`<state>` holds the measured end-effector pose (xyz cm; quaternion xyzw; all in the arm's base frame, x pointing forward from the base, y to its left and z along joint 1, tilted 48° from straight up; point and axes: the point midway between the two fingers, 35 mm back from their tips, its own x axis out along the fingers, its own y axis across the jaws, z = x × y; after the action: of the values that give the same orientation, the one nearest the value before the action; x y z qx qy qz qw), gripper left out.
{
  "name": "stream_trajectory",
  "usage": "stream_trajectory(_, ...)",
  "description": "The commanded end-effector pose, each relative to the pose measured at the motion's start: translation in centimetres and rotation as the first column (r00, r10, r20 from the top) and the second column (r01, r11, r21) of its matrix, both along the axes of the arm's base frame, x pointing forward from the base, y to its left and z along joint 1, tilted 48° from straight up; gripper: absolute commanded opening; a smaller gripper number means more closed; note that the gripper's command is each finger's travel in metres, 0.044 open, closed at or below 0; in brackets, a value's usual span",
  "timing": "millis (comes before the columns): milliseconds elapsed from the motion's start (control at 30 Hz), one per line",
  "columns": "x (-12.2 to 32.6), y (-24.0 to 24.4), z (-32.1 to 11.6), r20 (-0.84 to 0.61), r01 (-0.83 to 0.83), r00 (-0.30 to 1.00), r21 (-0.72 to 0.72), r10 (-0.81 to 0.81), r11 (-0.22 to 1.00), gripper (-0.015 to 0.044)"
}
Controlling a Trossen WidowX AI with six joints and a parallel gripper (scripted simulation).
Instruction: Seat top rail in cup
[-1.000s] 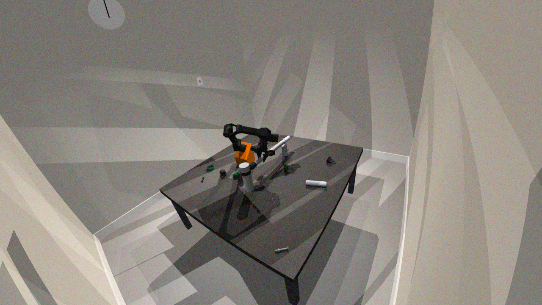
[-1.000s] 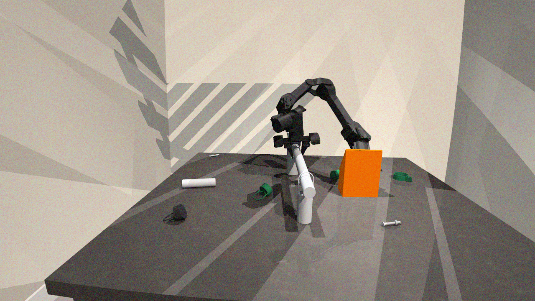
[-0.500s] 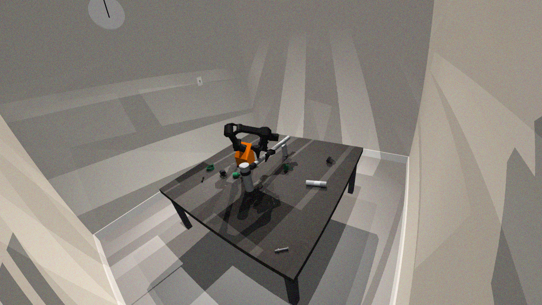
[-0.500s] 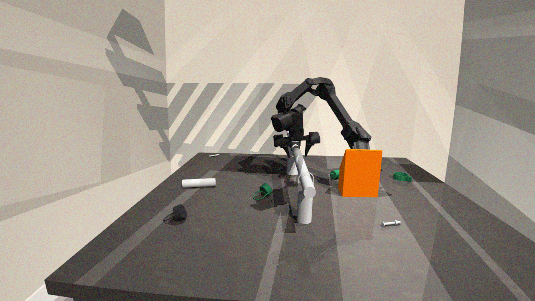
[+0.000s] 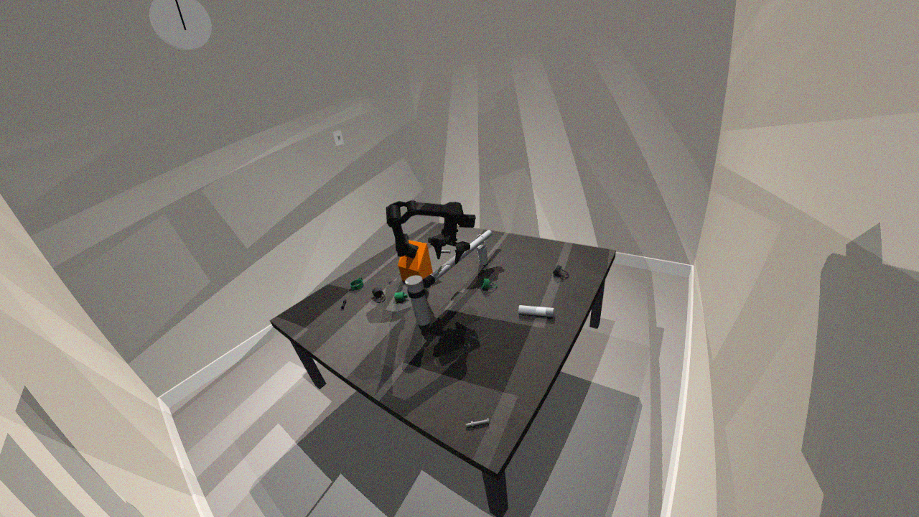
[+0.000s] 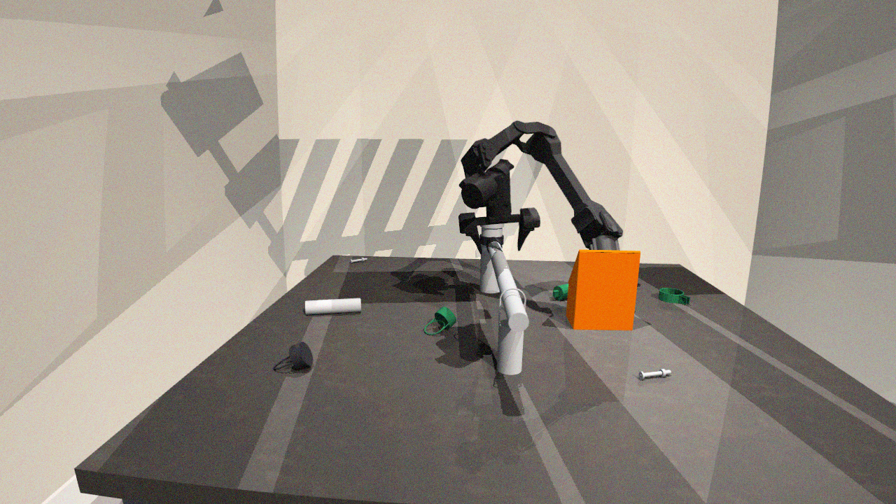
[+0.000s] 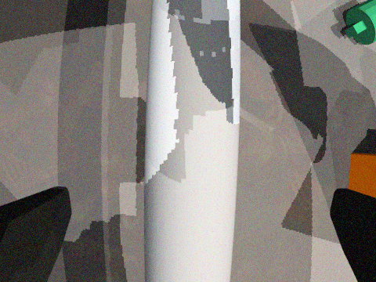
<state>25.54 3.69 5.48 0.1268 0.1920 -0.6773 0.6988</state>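
Observation:
The white top rail (image 5: 477, 243) (image 6: 505, 276) (image 7: 192, 219) slopes from the small post (image 6: 510, 351) to the big post (image 5: 421, 309) (image 6: 488, 276). Its far part passes through the thin white loop (image 6: 523, 295) of the loop cap. Its near end meets the dark rail-end cup (image 5: 428, 281); the cut end is hidden, so its depth is unclear. The black brace band (image 5: 417, 293) sits high, just below the pale post cap (image 5: 413, 281). My gripper (image 5: 448, 259) (image 6: 500, 250) (image 7: 204, 205) is open and empty above the rail, with a gap on each side in the wrist view.
An orange block (image 5: 412, 263) (image 6: 604, 291) stands beside the rail near the arm base. A green cap (image 5: 486, 283) (image 6: 444, 318), a white tube (image 5: 535, 311) (image 6: 332, 306), a dark cap (image 6: 300, 355), a green band (image 6: 671, 295) and a bolt (image 6: 654, 374) lie on the table.

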Motion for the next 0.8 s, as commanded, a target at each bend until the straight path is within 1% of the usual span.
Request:
stream_trajectory(0,-0.03,2.32,0.83,-0.025,-0.049,0.998,0.018,0.049,0.999,0.0440)
stream_trajectory(67,-0.17,3.31,1.24,-0.038,-0.068,0.997,0.024,0.069,0.997,0.0440)
stream_trajectory(767,-0.17,3.31,1.24,-0.038,-0.068,0.997,0.024,0.069,0.997,0.0440)
